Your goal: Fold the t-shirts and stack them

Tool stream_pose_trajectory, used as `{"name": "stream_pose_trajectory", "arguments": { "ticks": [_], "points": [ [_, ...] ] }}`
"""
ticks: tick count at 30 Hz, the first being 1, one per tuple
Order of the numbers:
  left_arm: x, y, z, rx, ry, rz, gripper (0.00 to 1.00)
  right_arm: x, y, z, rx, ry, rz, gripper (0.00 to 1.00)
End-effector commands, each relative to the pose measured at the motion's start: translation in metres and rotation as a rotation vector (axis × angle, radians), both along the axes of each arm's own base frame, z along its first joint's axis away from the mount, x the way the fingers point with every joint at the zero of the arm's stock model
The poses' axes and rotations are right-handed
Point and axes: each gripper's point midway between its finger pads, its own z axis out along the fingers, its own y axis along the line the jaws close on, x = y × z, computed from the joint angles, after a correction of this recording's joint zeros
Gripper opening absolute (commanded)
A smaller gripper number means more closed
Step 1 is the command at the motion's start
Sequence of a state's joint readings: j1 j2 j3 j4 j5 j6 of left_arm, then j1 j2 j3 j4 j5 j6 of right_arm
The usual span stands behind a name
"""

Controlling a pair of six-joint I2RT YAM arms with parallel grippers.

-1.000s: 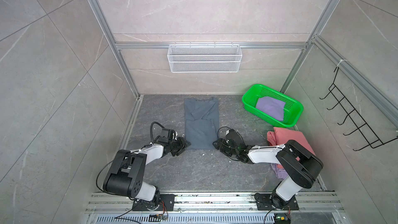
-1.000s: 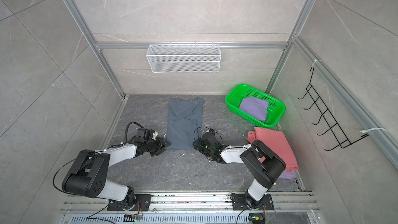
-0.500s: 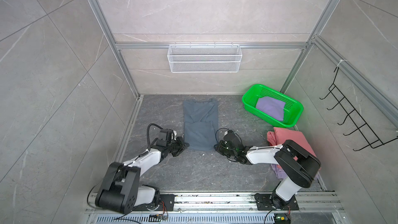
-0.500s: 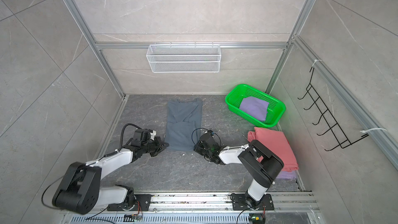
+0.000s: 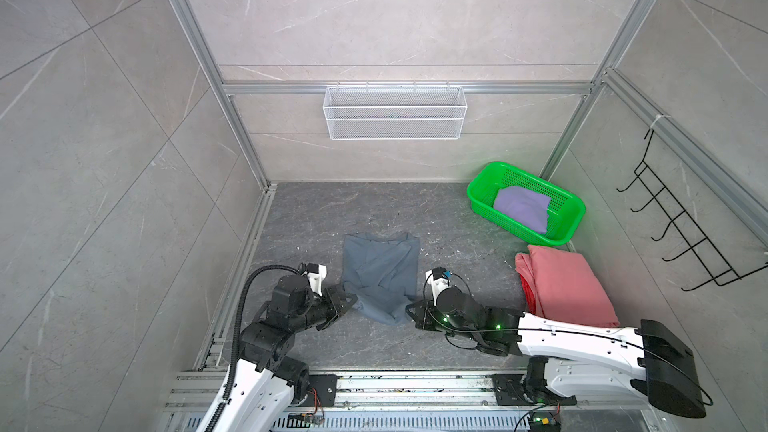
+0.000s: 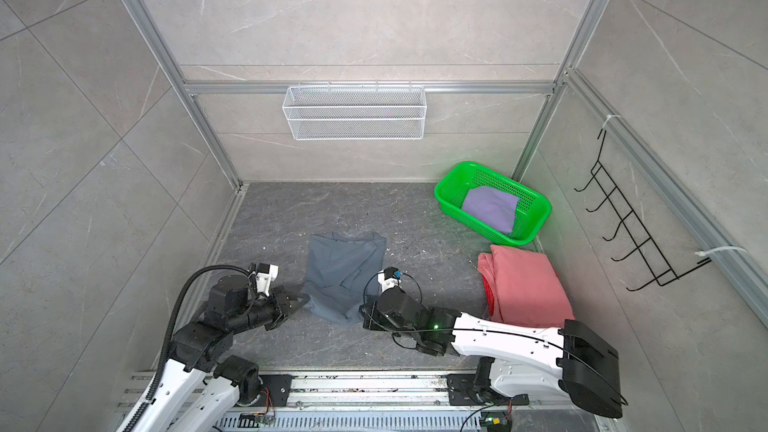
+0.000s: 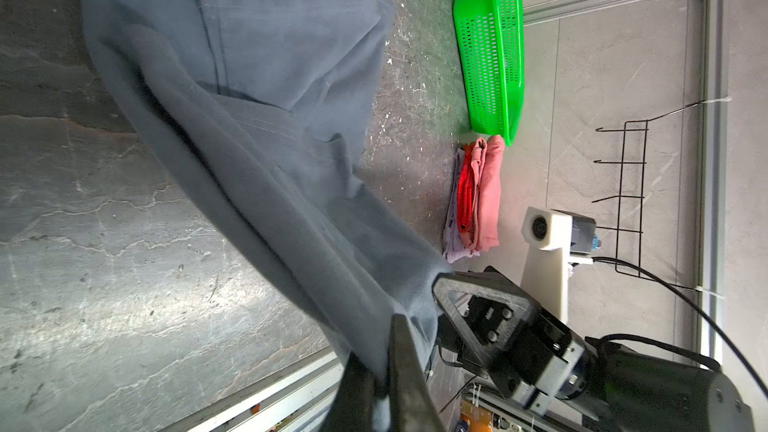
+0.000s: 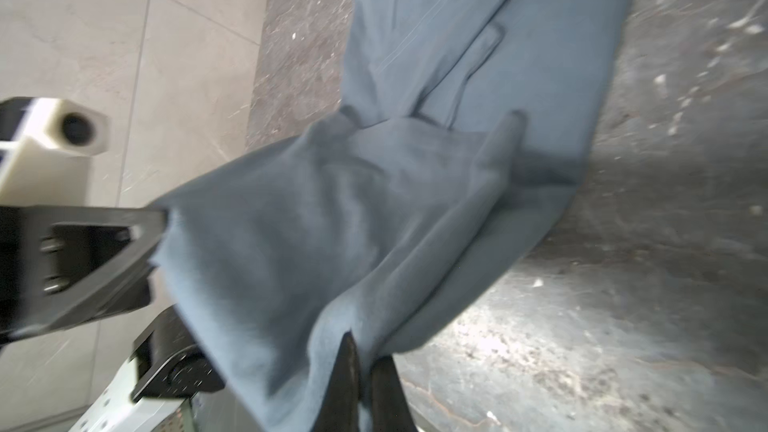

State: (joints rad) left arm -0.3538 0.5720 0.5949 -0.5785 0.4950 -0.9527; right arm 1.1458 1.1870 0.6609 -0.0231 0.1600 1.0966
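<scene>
Salmon-pink t-shirt (image 5: 565, 284) stacked, lavender t-shirt (image 5: 521, 207) waiting in green basket (image 5: 536, 184); left gripper (image 5: 352, 300) and right gripper (image 5: 409, 312) pinch near corners of the half-folded blue-grey t-shirt (image 5: 380, 272)

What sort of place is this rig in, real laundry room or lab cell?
Probably a lab test cell dressed as a laundry corner: silver aluminium-profile frame around grey tile-look wall panels, a white-and-black robot arm bolted to a metal base rail, green perforated plastic basket holding a lavender t-shirt.

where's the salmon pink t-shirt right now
In both top views the salmon-pink t-shirt lies folded atop a small pile on the right side of the floor, just nearer the camera than the green basket.
</scene>
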Motion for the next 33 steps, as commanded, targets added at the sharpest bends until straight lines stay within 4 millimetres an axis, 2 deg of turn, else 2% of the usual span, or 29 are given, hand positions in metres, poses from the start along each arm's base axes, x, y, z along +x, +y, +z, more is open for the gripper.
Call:
{"name": "stream_pose_trajectory", "arguments": {
  "ticks": [1,5,10,16,21,22,24,25,27,30,33],
  "points": [
    [0.025,-0.004,0.015,0.041,-0.062,-0.001,0.00,0.034,-0.002,0.027,-0.025,-0.113,-0.142,0.00],
    [0.068,-0.013,0.019,0.095,-0.106,-0.003,0.00,0.073,0.008,0.039,-0.040,-0.156,-0.191,0.00],
    [0.123,-0.014,0.013,0.178,-0.108,0.024,0.00,0.129,0.010,0.020,-0.030,-0.092,-0.257,0.00],
    [0.178,0.006,-0.020,0.156,-0.025,0.094,0.00,0.184,0.008,0.007,-0.055,-0.082,-0.305,0.00],
    [0.218,0.019,-0.049,0.135,0.036,0.110,0.00,0.234,0.008,-0.016,-0.074,-0.047,-0.352,0.00],
    [0.228,0.020,-0.057,0.128,0.054,0.105,0.02,0.243,0.005,-0.024,-0.079,-0.028,-0.370,0.00],
    [0.245,0.021,-0.066,0.107,0.066,0.092,0.20,0.259,-0.002,-0.037,-0.085,-0.004,-0.406,0.00],
    [0.254,0.022,-0.070,0.094,0.068,0.089,0.31,0.266,-0.007,-0.044,-0.083,0.012,-0.437,0.04],
    [0.271,0.027,-0.070,0.055,0.056,0.084,0.47,0.281,-0.013,-0.045,-0.050,0.000,-0.461,0.24],
    [0.289,0.046,-0.056,0.035,0.014,0.122,0.50,0.302,-0.018,-0.025,-0.007,-0.070,-0.440,0.38],
    [0.292,0.060,-0.030,0.063,-0.032,0.154,0.50,0.307,-0.014,0.003,-0.046,-0.144,-0.356,0.52]
  ]
}}
